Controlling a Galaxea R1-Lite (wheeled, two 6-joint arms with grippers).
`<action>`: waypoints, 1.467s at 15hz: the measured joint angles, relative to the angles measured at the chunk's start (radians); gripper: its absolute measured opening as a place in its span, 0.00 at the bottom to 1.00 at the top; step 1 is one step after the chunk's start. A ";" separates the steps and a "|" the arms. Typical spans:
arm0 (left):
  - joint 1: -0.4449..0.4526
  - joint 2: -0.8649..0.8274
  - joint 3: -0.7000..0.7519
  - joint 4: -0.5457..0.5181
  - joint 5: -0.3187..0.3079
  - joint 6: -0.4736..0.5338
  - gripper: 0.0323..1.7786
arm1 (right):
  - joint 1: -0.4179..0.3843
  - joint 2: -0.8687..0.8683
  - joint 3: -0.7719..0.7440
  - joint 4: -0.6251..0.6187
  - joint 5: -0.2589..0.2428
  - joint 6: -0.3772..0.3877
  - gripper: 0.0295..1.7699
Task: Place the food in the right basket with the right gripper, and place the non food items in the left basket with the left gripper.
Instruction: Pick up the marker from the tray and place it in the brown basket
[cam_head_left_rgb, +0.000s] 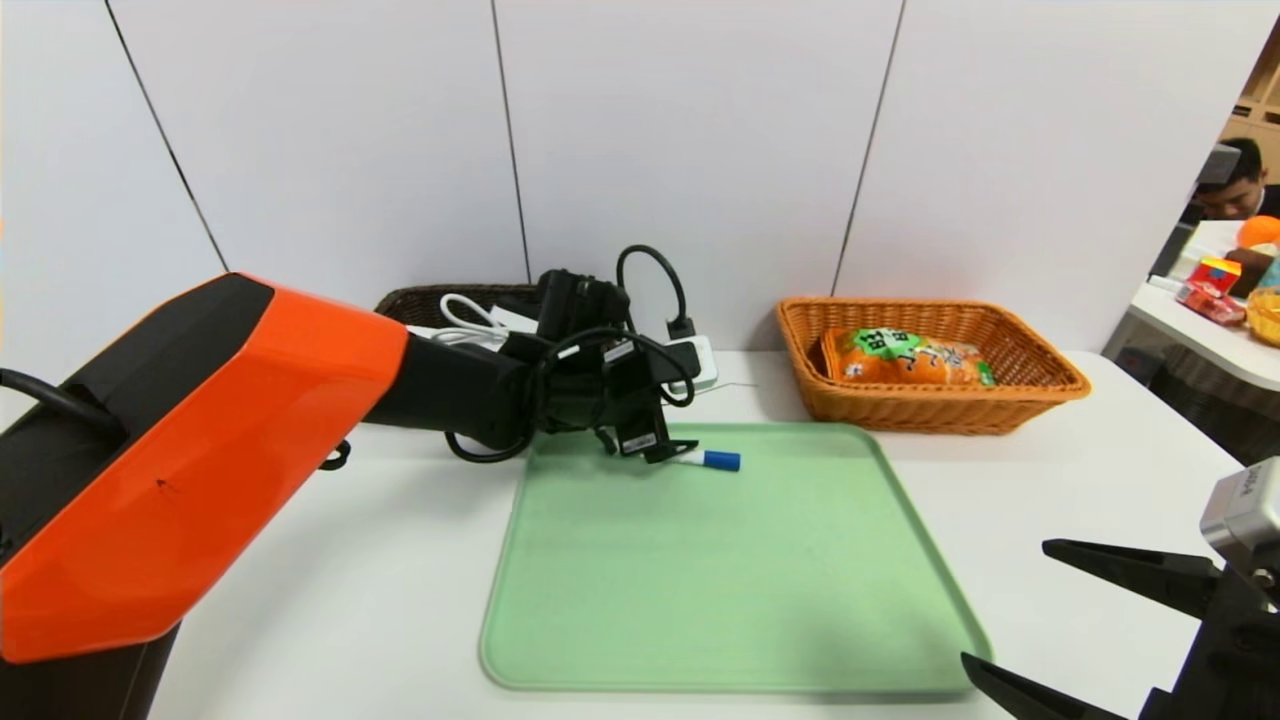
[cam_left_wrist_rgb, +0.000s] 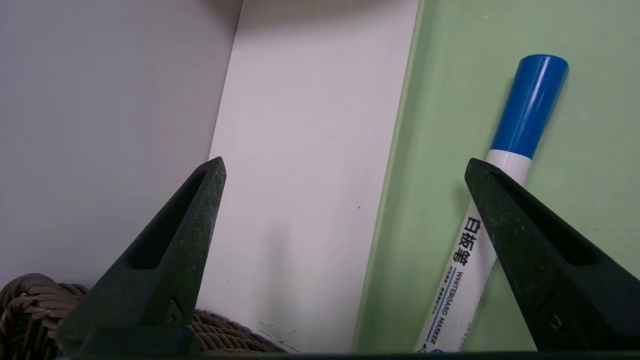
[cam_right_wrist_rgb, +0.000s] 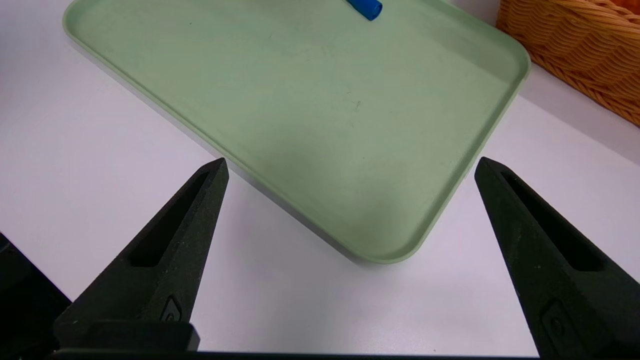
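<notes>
White table (cam_head_left_rgb: 350, 560) carries a green tray (cam_head_left_rgb: 730, 590); the left gripper (cam_left_wrist_rgb: 345, 167), fingers spread, has the marker (cam_left_wrist_rgb: 492, 200) beside, perhaps touching, one finger (cam_left_wrist_rgb: 530, 240). Right gripper (cam_right_wrist_rgb: 350, 167) hangs spread nearby.

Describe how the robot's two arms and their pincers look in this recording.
The left arm has a glossy orange shell over black segments, with looped black cables near the wrist. Its left pincer has two pointed matte-black fingers with slotted recesses. The right pincer matches, with a silver-white box behind it.
</notes>
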 joint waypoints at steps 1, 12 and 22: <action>0.001 0.003 -0.001 0.002 0.000 0.001 0.95 | 0.000 0.000 0.000 0.000 0.000 0.000 0.96; 0.010 -0.051 0.072 0.014 0.000 0.005 0.95 | 0.000 -0.001 0.000 0.000 0.001 -0.003 0.96; -0.076 -0.346 0.072 0.107 0.029 -0.070 0.95 | 0.003 -0.001 0.000 -0.001 0.001 -0.019 0.96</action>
